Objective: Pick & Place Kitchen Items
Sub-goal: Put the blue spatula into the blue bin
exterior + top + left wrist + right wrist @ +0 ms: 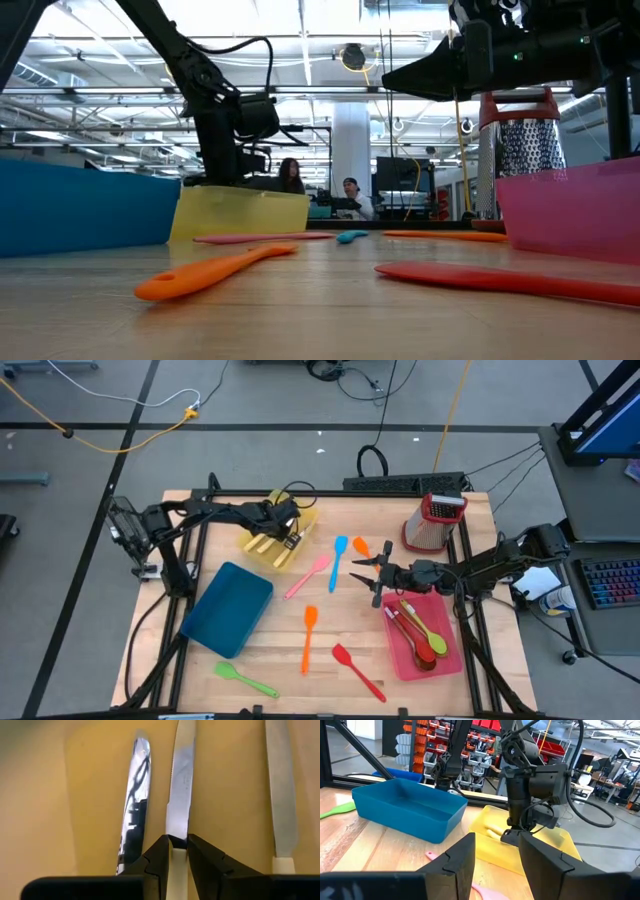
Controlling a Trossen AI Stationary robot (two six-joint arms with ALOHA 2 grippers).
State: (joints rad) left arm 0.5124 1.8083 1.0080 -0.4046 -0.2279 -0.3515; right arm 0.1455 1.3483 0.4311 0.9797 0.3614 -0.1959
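- Closest to the front edge of the counter [280, 650] you've got a green spatula [245, 679] and a red spatula [357, 671] lying flat, with an orange spatula [309, 639] a bit further in between them.
- Left of those sits the blue tray [228, 608], tilted at an angle; nothing visible inside it.
- On the right, the pink tray [421, 640] holds a few utensils: a green spoon [423, 625] and what looks like a red one, though that pile is kinda hard to sort out from above.
- The right claw [372, 572] hangs above the counter just left of the pink tray, fingers spread with nothing between them; you can see the gap clearly in its own wrist view.
- Near its tip there's a blue spatula [339, 559], a pink spatula [308, 576] and a small orange spoon [361, 547], all loose on the wood.
- Further back, the yellow tray [262, 546] has cream-handled knives [268, 546] laid side by side.
- The left claw [179, 854] is down in that yellow tray, fingers close on either side of one knife's cream handle [178, 867] right where the blade starts, pinching it. The knife lies flat on the tray floor.
- Back right corner: a metal box grater [433, 523] with a red top, standing upright.
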